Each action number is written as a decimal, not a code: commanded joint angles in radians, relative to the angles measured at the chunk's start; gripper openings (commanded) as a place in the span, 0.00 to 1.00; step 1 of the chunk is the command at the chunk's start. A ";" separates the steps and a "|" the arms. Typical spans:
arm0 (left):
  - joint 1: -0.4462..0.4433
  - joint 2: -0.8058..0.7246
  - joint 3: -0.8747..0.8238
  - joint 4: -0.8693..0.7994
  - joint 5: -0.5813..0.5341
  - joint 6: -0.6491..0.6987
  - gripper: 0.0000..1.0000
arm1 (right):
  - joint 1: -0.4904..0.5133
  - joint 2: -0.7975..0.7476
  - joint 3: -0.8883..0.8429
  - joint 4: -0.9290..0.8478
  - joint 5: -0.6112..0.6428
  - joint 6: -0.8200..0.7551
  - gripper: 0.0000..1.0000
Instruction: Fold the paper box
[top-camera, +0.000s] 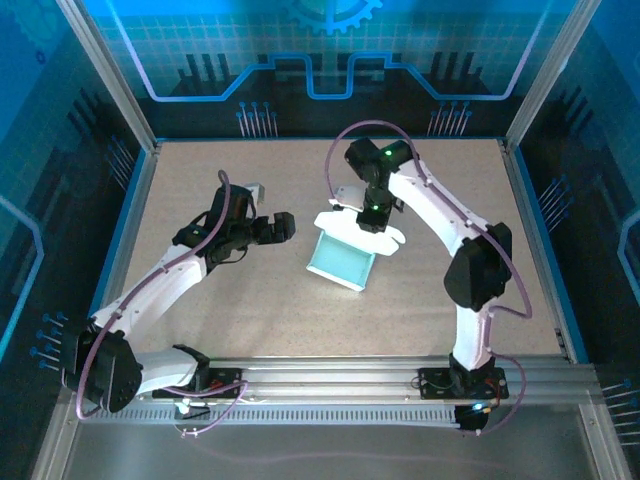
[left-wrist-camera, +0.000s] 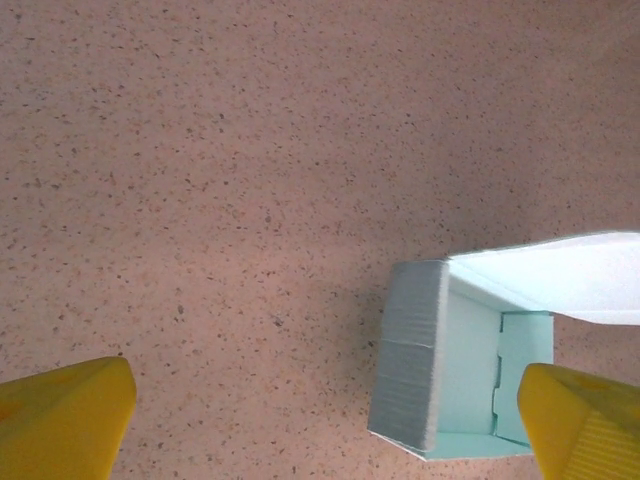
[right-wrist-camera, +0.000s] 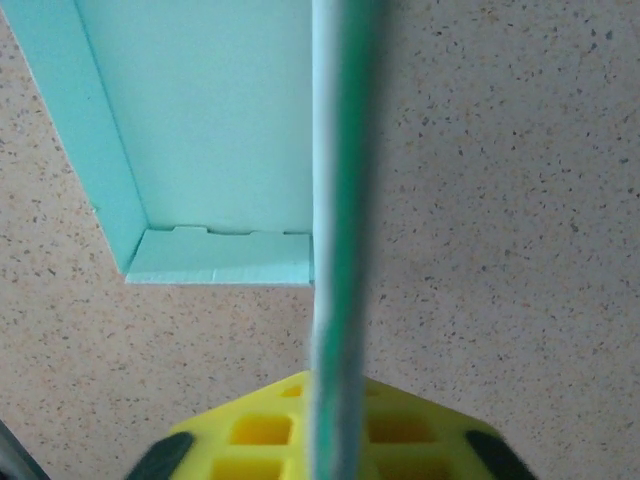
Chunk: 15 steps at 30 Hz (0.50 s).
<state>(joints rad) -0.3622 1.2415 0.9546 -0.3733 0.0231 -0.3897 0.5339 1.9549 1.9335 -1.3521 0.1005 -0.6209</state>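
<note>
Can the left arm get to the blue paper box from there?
Probably yes: the open left pincer sits close beside the paper box, with bare table between them.

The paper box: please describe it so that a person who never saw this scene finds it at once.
Look at the speckled beige table, near its middle, between the two arms. There, under the right gripper, lies the paper box: an open tray with white flaps at its far side. Its pale blue-green card sets it apart from the black-and-white arms.
</note>
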 joint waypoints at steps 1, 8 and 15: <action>0.009 0.002 0.010 -0.007 0.068 0.005 0.99 | 0.003 0.027 0.097 -0.081 -0.002 -0.012 0.64; 0.011 0.039 -0.053 0.132 0.175 -0.068 0.99 | -0.038 -0.096 0.054 0.071 0.006 0.197 0.96; 0.011 0.147 -0.106 0.322 0.323 -0.158 0.99 | -0.045 -0.423 -0.298 0.394 0.053 0.714 0.96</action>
<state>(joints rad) -0.3561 1.3453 0.8684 -0.1642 0.2432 -0.4866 0.4961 1.6436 1.7378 -1.1049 0.1314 -0.2111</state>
